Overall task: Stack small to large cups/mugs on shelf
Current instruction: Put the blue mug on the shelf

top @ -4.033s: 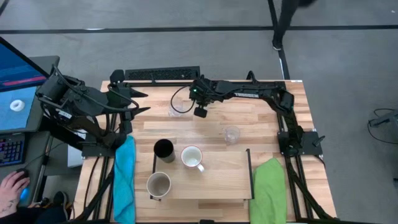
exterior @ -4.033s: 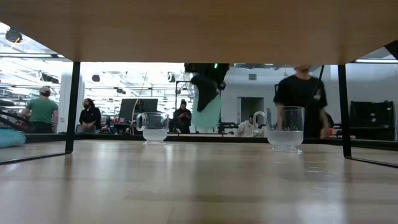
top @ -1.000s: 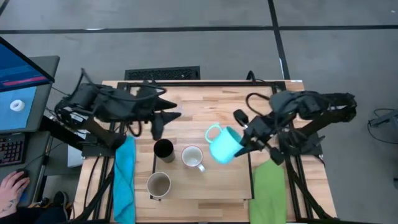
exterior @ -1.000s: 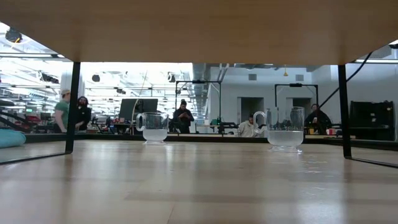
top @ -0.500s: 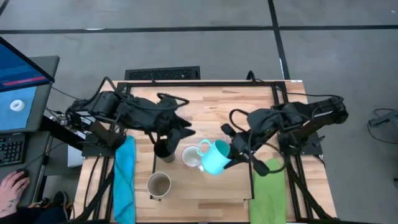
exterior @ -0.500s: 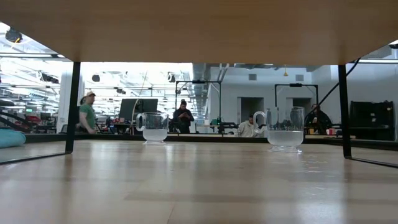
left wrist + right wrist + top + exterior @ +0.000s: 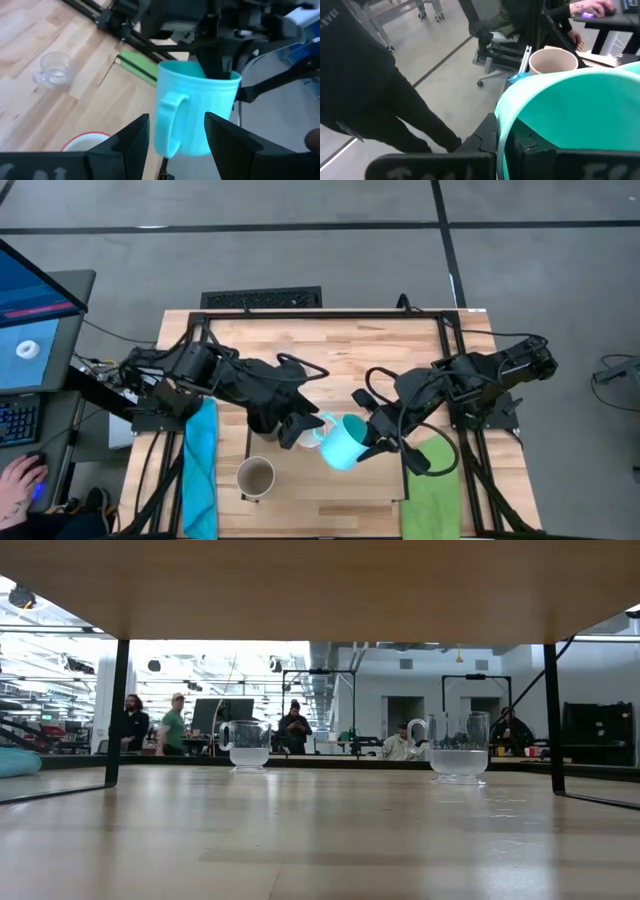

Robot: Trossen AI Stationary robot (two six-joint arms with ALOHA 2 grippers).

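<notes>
Wooden shelf | right gripper clamps blue mug rim | left gripper fingers spread beside it | no legible writing

Light-wood tabletop framed in black, railed shelf on its near part, beige-tan mug upright on the shelf near the left claw, white mug on the shelf under that claw, two clear glasses standing apart on the tabletop, blue cloth and green cloth along the shelf's sides.

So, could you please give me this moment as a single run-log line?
right gripper: shut on blue mug, held over shelf | left gripper: open, facing mug handle | beige mug: on shelf
</notes>
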